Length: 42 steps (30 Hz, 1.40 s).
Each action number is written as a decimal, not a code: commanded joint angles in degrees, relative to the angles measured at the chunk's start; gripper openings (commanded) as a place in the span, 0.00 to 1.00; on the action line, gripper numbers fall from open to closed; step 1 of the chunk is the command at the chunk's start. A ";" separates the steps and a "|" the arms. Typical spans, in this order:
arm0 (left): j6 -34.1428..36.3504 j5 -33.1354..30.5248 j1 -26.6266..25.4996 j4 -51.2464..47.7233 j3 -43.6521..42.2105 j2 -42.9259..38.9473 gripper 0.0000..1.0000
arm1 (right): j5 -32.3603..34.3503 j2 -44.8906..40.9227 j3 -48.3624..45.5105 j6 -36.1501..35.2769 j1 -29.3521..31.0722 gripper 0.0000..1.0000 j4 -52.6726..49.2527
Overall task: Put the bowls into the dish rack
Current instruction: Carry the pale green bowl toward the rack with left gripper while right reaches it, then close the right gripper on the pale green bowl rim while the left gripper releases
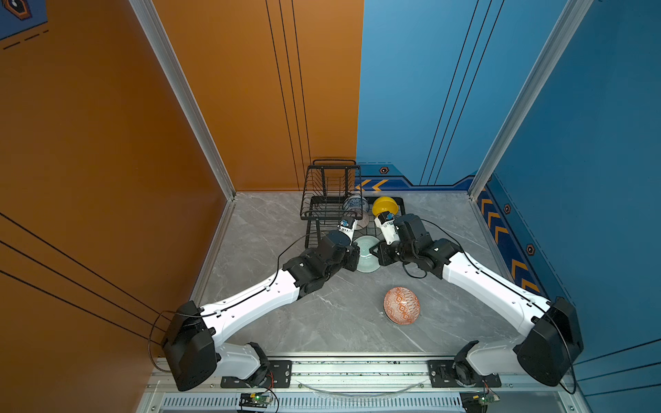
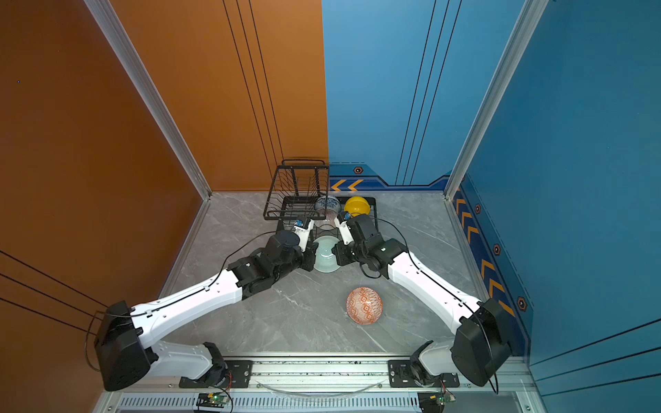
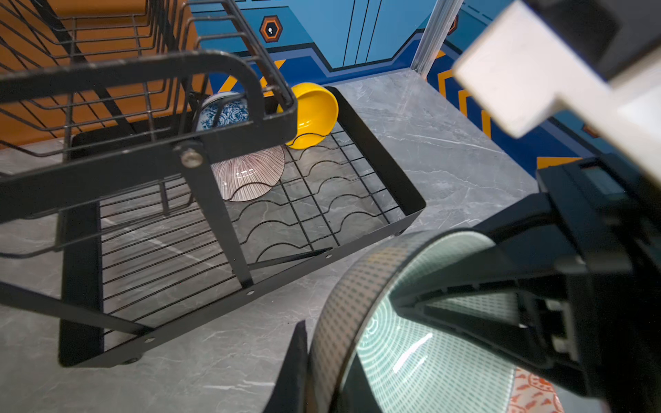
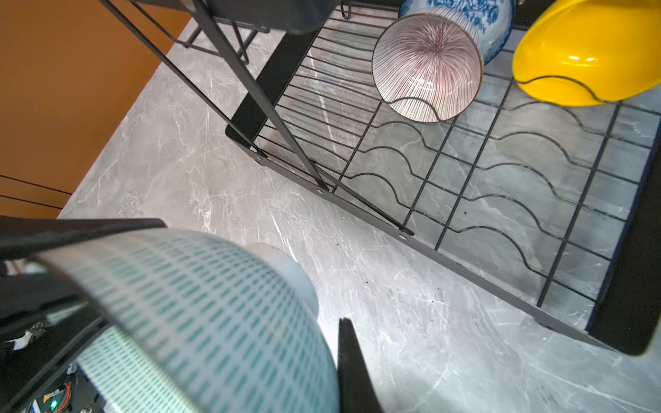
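Both grippers hold one green-white patterned bowl [image 1: 367,254] [image 3: 429,361] [image 4: 214,321], tilted, just in front of the black dish rack [image 1: 323,214] [image 3: 379,157]. My left gripper [image 1: 355,258] [image 3: 322,375] is shut on its left rim, and my right gripper [image 1: 381,254] [image 4: 331,375] is shut on the opposite rim. In the right wrist view only the outer finger shows; the inner one is hidden. On the rack's lower grid stand a blue-white floral bowl [image 1: 354,203], a yellow bowl [image 1: 384,206] and a pinkish striped bowl [image 4: 425,66]. An orange-white bowl [image 1: 401,305] lies on the table.
The rack's raised basket tier [image 1: 332,178] overhangs the left half of the base, close above my left wrist. Wavy slot wires [image 4: 500,171] on the grid's near part hold nothing. Orange and blue walls close in the grey marble table [image 1: 322,314].
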 commanded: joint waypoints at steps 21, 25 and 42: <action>6.35 11.19 0.37 -7.42 3.52 -2.31 0.93 | -0.19 -2.60 -1.22 -1.57 -2.65 0.00 4.72; 7.41 10.94 1.17 -9.23 3.49 -3.17 0.98 | -0.75 -2.52 -1.40 -3.18 -3.82 0.00 5.37; 8.05 12.77 6.06 -10.77 2.83 -4.63 0.98 | 5.03 -7.55 -12.08 -22.94 -11.87 0.00 28.51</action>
